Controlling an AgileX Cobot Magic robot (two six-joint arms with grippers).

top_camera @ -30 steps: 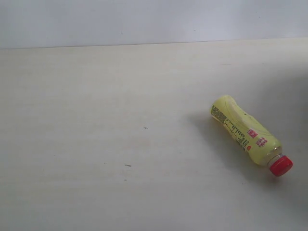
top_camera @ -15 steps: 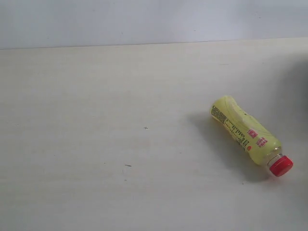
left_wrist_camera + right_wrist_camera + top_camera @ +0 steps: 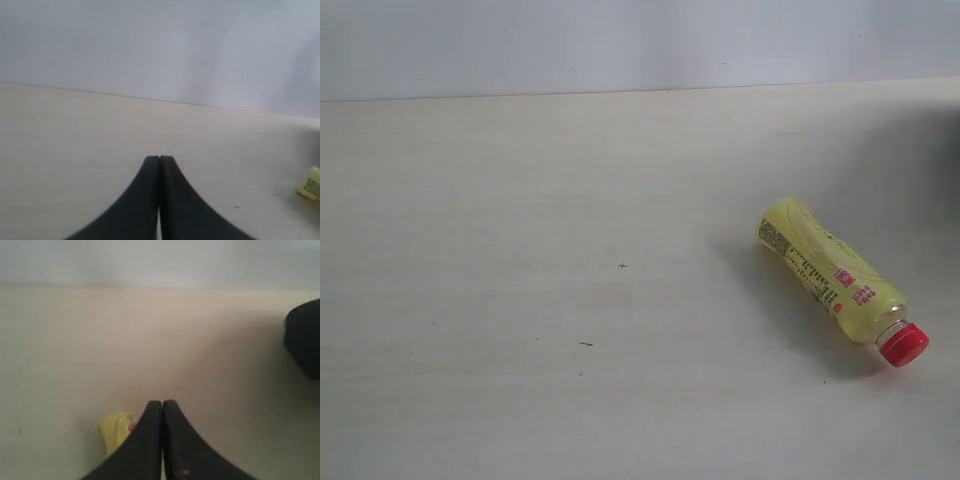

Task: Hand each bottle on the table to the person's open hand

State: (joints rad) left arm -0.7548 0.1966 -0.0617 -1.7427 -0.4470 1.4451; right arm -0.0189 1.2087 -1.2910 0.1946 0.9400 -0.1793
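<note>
- 1 yellow bottle lies on its side on the table, at the right of the exterior view; its red cap points toward the near right
- left gripper: clenched, grasping nothing; well apart from the bottle
- right gripper: clenched, empty; the bottle is partly hidden behind it

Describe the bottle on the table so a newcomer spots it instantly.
Start with the pale beige wood-grain table filling the exterior view. Toward its right a yellow bottle lies on its side, red cap pointing lower right. Its only neighbours are tiny dark specks; it alone is brightly coloured.
</note>
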